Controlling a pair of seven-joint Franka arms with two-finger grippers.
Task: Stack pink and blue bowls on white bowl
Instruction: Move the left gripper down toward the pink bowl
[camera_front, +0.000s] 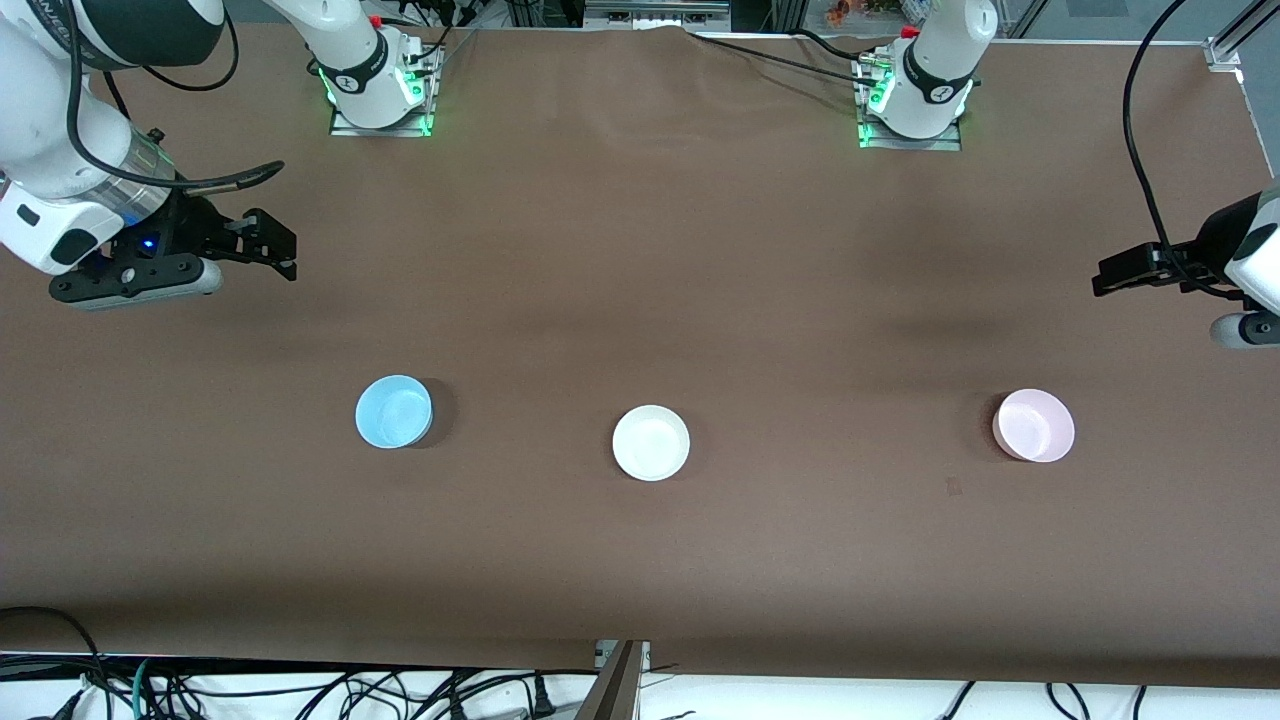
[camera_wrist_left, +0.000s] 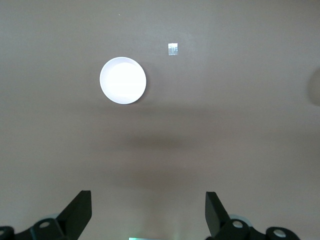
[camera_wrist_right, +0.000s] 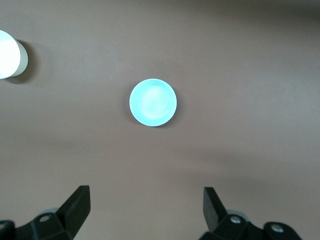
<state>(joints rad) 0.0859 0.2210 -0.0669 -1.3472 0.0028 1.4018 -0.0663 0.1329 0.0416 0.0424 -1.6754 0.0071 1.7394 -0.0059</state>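
Three bowls apart, both grippers empty: where the stacking could slip

Three small round plastic bowls sit in a row on the brown table (camera_front: 640, 250), well apart from one another. The light sky-blue plastic bowl (camera_front: 394, 411) lies toward the right arm's end, the plain white plastic bowl (camera_front: 651, 442) is in the middle, and the pale pink plastic bowl (camera_front: 1034, 425) lies toward the left arm's end. Nothing is stacked yet.

The right gripper (camera_front: 268, 242) hangs over bare table at its own end, fingers spread wide and holding nothing; its wrist view looks down on the blue bowl. The left gripper (camera_front: 1120, 272) hangs over bare table at the other end, likewise apart and empty. In its wrist view the bowl (camera_wrist_left: 123, 80) looks washed out to white, so I take it for the pink one, though that camera alone does not settle it.

Likely trouble lies in the grasp. These bowls are light with thin rims, so a finger landing on the rim instead of straddling the wall could tip or skid a bowl across the smooth covering. Both arms must deliver to the same middle bowl, so reaching in together risks a collision over it. A bowl released off-centre or from too high could knock the white bowl aside or sit tilted, leaving the second bowl no level seat.
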